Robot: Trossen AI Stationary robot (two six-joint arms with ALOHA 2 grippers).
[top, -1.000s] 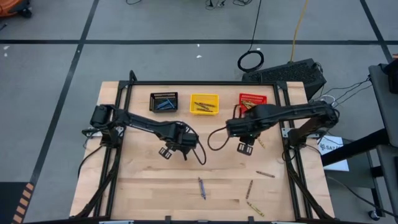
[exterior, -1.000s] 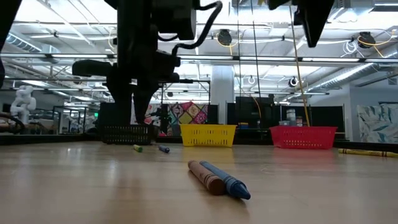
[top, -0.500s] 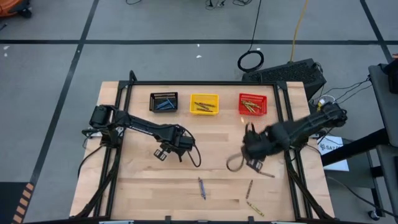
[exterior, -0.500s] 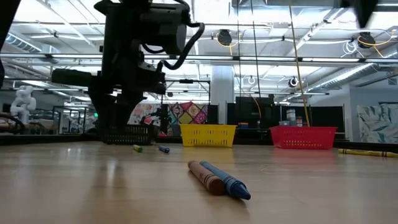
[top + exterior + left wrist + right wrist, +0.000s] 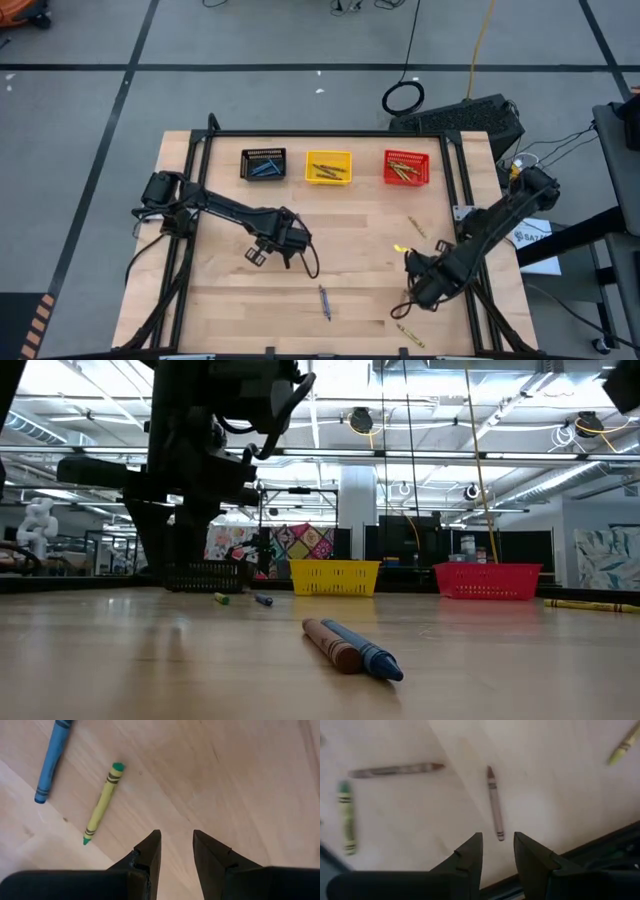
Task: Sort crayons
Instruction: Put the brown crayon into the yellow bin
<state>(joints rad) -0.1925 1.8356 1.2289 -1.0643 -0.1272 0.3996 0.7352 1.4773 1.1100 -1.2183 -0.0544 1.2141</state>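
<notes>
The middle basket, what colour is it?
Yellow. The middle basket sits between a black one and a red one; the high view shows it best.

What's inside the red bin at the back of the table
The red bin holds a few yellow-olive crayons, seen from above. From table height its wall hides them, and any lying underneath can't be seen.

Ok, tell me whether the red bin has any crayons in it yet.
Not empty: the high view shows several yellowish crayons lying inside the red bin at the table's far edge. Their exact number cannot be told.
</notes>
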